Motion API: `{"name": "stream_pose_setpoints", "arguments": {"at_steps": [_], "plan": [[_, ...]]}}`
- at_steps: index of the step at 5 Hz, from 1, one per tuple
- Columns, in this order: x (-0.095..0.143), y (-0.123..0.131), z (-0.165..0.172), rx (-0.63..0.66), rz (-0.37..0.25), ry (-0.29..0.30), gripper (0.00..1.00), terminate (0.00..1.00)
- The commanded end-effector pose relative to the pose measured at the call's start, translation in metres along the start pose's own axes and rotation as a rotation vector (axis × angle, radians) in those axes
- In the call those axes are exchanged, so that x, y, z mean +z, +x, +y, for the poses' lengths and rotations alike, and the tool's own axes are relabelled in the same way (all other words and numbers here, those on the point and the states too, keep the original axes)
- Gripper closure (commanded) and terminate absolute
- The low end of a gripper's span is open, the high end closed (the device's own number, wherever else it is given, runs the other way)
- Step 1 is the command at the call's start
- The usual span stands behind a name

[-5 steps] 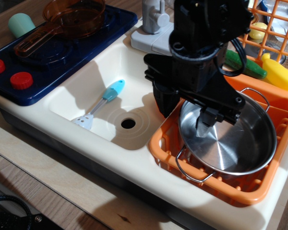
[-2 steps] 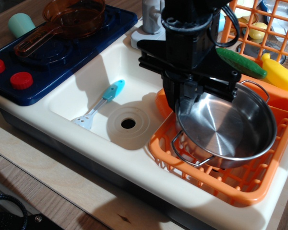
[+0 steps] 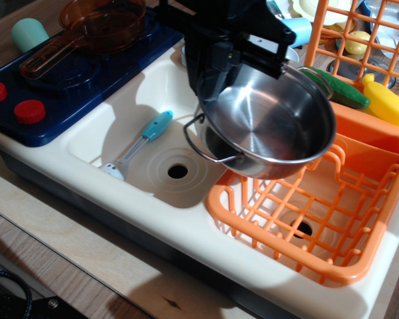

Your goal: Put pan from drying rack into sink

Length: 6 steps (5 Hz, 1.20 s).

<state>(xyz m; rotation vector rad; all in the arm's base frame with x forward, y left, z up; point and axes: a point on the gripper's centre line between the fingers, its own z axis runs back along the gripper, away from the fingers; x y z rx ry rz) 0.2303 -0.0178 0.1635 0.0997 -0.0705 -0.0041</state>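
while the cream-white sink [image 3: 113, 126] fills the middle of the view, its round drain hole sits near the centre and the navy stovetop [image 3: 73, 93] borders it toward ten o'clock. next in size, the black robot arm comes down from twelve o'clock, and its gripper [image 3: 216, 66] is clamped on the upper-left rim of the pan [image 3: 269, 123], though the fingertips themselves are hidden behind the rim and the arm's body. the orange drying rack [image 3: 279, 239] takes up the four o'clock corner, its grid bottom bare with a second drain hole showing through it. the pan hangs in the air, tilted so its shiny inside faces the camera; it is clear of the rack floor and straddles the rack's upper-left edge and the right side of the sink basin, with one wire loop handle pointing toward eight o'clock and the other just visible at one o'clock. a taller orange wire crate [image 3: 359, 40] stands at one o'clock. a brown translucent long-handled pan [image 3: 96, 26] rests on the stovetop at eleven o'clock. smaller still, a yellow banana [image 3: 389, 100] and a green cucumber [image 3: 339, 90] lie at two o'clock beside the rack. a spatula with a light-blue handle [image 3: 139, 143] lies in the sink at nine o'clock of the drain. two red knobs [image 3: 16, 103] sit on the stovetop's near edge.
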Motion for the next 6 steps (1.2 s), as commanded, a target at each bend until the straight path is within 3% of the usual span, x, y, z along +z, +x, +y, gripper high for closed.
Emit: {"name": "stream_pose_setpoints", "arguments": {"at_steps": [1,3,4,5,6], "plan": [[0.004,-0.006,0.035,0.027,-0.096,0.078,1.00,0.00],[-0.016,-0.009,0.086,-0.004,-0.164,0.059,1.00,0.00],[-0.021,-0.008,0.098,-0.066,-0.160,0.016,0.00,0.00],[-0.021,-0.008,0.098,-0.066,-0.160,0.016,0.00,0.00],[-0.021,-0.008,0.098,-0.066,-0.160,0.016,0.00,1.00]]}}
